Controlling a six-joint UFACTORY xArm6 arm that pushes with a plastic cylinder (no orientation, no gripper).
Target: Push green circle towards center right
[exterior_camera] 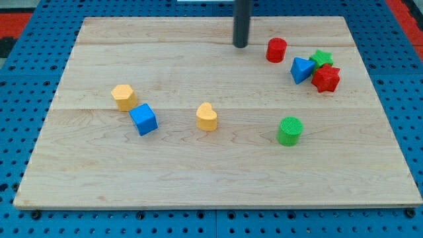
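Observation:
The green circle (289, 131) is a short green cylinder standing on the wooden board (211, 178), right of the middle and toward the view's bottom. My tip (240, 45) is the lower end of a dark rod that comes down from the view's top. It rests near the board's top edge, well above and to the left of the green circle, with a wide gap between them. The nearest block to the tip is a red cylinder (276, 50) just to its right, not touching it.
A blue triangle (302, 69), a green star (322, 58) and a red star (326, 79) cluster at the upper right. A yellow heart (207, 117) sits mid-board. A yellow hexagon (123, 97) and blue cube (143, 119) sit at the left.

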